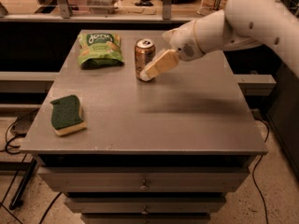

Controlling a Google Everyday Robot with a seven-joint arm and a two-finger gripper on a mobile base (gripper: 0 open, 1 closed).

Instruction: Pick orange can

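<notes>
The orange can (143, 53) stands upright on the grey table (187, 115), at the back middle, with a silver top and pale markings on its side. My gripper (148, 73) comes in from the right on the white arm (243, 17) and points down and to the left. Its cream tip lies in front of the can's lower right side, at or very near the can. The bottom right of the can is hidden behind it.
A green snack bag (99, 49) lies at the back left, just left of the can. A green and yellow sponge (67, 114) lies near the front left edge. Drawers (145, 185) sit under the tabletop. Shelving stands behind the table.
</notes>
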